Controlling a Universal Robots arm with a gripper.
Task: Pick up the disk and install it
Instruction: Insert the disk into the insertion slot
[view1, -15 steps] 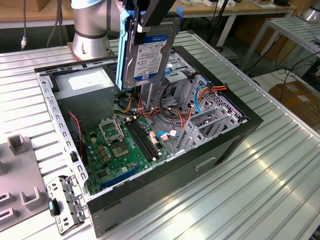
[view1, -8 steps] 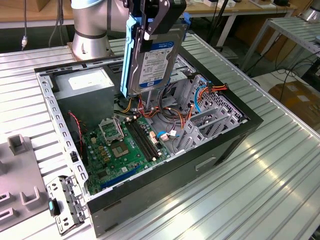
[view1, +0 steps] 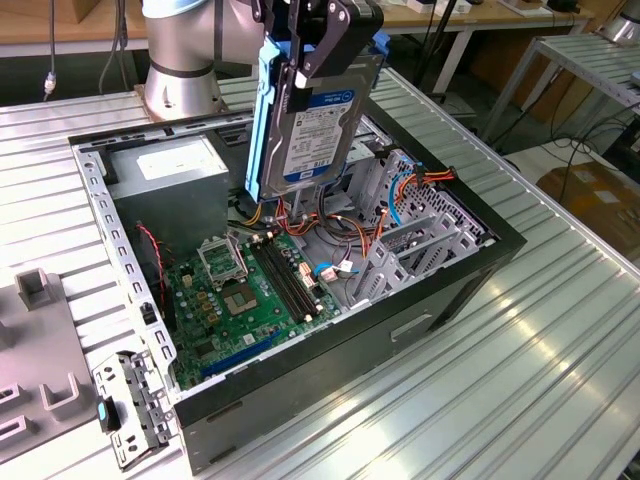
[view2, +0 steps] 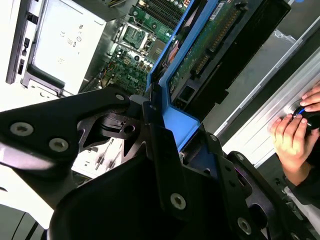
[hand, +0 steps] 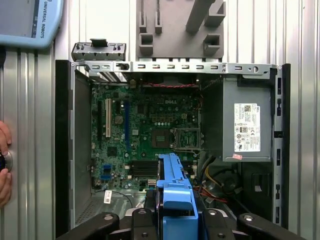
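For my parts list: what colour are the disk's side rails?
Blue. The rails on the disk show best in the exterior view.

Light: bright and even, pouring down from overhead.
Glare: white streaks on the ribbed table (view1: 560, 330), exterior view.
Shadow: computer case (hand: 82, 150) walls going dark inside.
Disk (view1: 318, 130): label lit clean white.
Power supply (view2: 65, 45): washed pale.

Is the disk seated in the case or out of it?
Out. The gripper holds the disk on edge above the open case, over the motherboard.
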